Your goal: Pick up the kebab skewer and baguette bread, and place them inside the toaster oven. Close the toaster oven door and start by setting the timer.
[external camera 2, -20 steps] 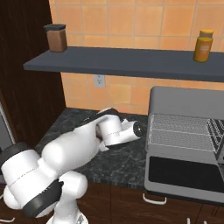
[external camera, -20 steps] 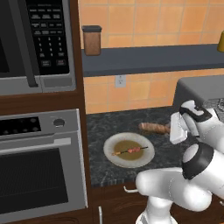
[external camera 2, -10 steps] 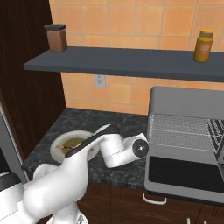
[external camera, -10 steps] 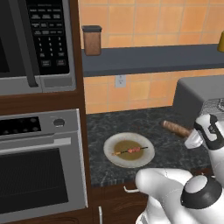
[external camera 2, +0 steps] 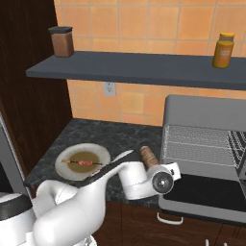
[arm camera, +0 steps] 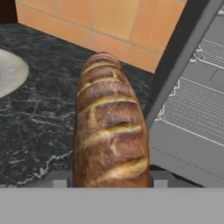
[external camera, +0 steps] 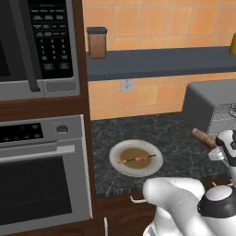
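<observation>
My gripper (arm camera: 111, 180) is shut on the baguette bread (arm camera: 109, 127), which sticks out forward between the finger tips. Seen from the right base, the baguette bread (external camera 2: 148, 154) juts from the hand just left of the toaster oven (external camera 2: 202, 115), above the dark counter. The toaster oven door (external camera 2: 206, 192) hangs open and flat, with the wire rack (external camera 2: 199, 144) showing inside. Back on the counter, the kebab skewer (external camera: 137, 159) lies across a white plate (external camera: 119, 168). The left base view has the baguette bread (external camera: 203, 137) at the right, beside the toaster oven (external camera: 207, 101).
A microwave (external camera: 37, 41) and a built-in steel oven (external camera: 41, 184) fill the left. A shelf (external camera 2: 134, 69) above the counter carries a brown jar (external camera 2: 62, 41) and an orange jar (external camera 2: 223, 49). The plate's rim (arm camera: 8, 72) shows at the hand view's left.
The arm has swung to the right, carrying the baguette bread from beside the plate up to the open toaster oven. The skewer and plate have not moved.
</observation>
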### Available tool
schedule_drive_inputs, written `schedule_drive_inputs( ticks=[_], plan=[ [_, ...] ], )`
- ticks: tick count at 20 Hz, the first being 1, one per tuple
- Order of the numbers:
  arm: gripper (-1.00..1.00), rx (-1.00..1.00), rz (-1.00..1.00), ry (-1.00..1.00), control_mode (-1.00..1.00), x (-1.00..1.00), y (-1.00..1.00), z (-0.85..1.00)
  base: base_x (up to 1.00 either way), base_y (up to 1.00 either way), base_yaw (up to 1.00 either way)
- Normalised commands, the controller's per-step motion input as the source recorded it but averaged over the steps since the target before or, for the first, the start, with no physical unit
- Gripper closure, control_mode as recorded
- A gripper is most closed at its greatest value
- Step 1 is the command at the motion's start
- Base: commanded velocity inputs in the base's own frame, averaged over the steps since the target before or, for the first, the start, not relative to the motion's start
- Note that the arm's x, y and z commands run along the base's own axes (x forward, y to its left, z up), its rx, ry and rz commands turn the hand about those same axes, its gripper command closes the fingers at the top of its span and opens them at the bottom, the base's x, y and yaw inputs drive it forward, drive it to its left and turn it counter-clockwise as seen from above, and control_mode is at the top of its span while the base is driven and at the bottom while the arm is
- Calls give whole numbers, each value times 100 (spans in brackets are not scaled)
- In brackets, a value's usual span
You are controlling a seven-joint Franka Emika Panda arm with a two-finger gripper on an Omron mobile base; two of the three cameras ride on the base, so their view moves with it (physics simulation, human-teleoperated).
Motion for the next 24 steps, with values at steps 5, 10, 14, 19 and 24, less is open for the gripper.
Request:
schedule_drive_inputs(
  ticks=[5, 10, 14, 19, 24],
  plan=[
    [100, 9, 0, -2, -100, -30, -99, 0, 0, 0, 0],
    [100, 9, -3, 0, -100, 7, -85, 0, 0, 0, 0],
    [100, 7, -2, 0, -100, 46, -42, 0, 0, 0, 0],
    [100, 6, -1, 0, -100, 59, -41, 0, 0, 0, 0],
    [100, 1, -3, 1, -100, 23, -52, -36, 0, 0, 0]
  ],
)
